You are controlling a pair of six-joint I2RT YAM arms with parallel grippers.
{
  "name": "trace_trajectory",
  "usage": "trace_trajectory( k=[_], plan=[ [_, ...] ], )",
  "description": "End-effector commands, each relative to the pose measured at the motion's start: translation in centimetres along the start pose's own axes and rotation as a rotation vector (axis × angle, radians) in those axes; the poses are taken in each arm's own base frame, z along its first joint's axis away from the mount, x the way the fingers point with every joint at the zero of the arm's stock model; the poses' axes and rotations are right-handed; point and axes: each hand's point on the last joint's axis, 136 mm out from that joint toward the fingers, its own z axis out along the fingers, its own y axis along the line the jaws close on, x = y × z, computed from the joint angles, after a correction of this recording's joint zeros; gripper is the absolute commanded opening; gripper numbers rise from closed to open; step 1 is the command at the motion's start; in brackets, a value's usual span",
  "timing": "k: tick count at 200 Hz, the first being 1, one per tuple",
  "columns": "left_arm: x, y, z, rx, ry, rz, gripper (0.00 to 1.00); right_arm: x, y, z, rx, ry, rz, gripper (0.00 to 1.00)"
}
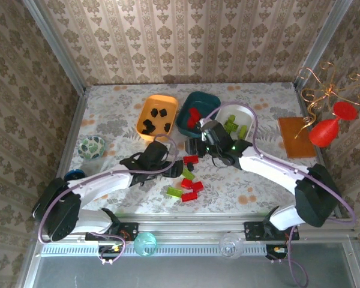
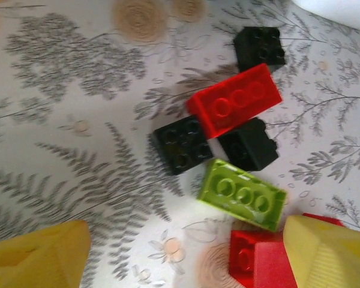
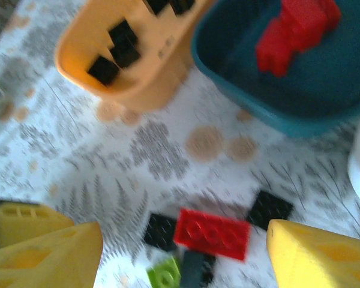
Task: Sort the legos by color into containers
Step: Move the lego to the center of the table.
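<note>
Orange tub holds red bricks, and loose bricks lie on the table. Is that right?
Not quite. The orange tub holds black bricks, not red, as the top view shows. Loose bricks do lie on the table.

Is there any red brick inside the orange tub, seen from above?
No, the orange tub holds only black bricks; the red bricks lie in the teal tub.
</note>
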Motion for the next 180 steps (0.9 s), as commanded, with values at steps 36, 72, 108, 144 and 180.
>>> trace_trajectory(
  k=[36, 72, 108, 144, 180],
  plan=[
    [1.9, -3.0, 1.6, 0.029, 0.121, 0.142, 0.82, 1.7, -3.0, -3.7, 0.073, -0.064, 0.053, 0.74],
    [3.3, -3.1, 3.0, -0.010, 0.165, 0.189, 0.83, 2.1, -3.8, -5.0, 0.087, -0.089, 0.054, 0.74],
    [1.3, -4.0, 3.5, -0.009, 0.106, 0.220, 0.80, 2.1, -4.2, -6.1, 0.090, -0.110, 0.061, 0.75],
    [0.1, -2.3, 4.0, -0.109, 0.101, 0.224, 0.69, 2.1, -4.5, -6.8, 0.088, -0.126, 0.069, 0.75],
    [-1.1, 0.1, 4.2, -0.146, 0.061, 0.158, 0.70, 2.2, -4.6, -7.2, 0.084, -0.134, 0.076, 0.75]
  ],
)
